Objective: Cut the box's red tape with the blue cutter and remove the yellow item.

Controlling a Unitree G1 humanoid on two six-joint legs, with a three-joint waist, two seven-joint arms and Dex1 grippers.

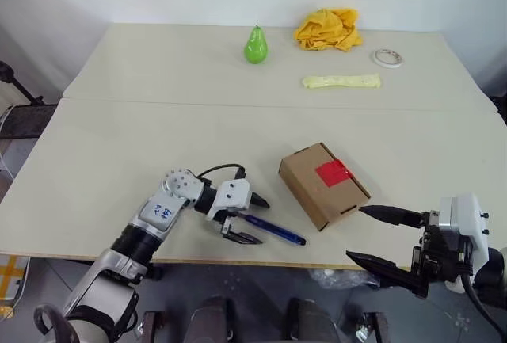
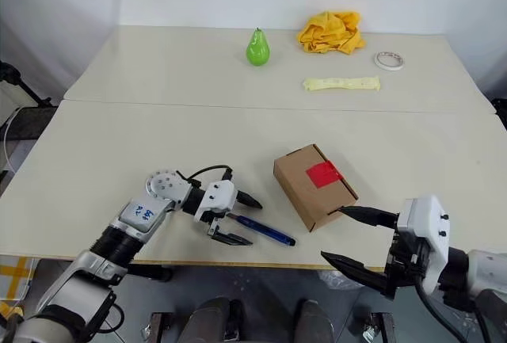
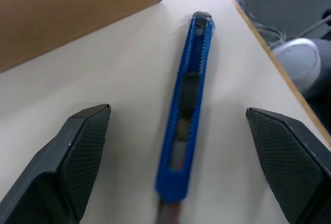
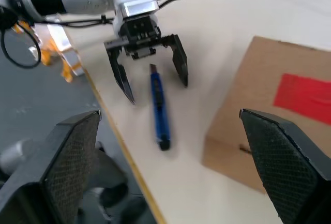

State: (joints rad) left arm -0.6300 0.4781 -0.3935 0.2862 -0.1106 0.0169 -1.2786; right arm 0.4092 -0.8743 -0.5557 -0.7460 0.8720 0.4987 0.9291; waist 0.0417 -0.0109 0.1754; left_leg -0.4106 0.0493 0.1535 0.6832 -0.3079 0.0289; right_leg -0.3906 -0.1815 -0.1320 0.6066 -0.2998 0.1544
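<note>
Tabletop (image 1: 119, 153) holds the blue cutter (image 1: 277, 230) between the left gripper's (image 1: 247, 218) spread fingers (image 3: 83, 146); right gripper (image 1: 379, 237) gapes beside the box (image 1: 323, 184).

blue cutter (image 3: 184, 115) rear end cut off

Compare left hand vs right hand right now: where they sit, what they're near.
The left hand hangs over the table, fingers straddling the blue cutter; the right hand hangs past the near table edge, beside the box, with nothing between its fingers. The left hand points toward the box; the right hand points toward the left hand. Shared: both are open and hold nothing.
</note>
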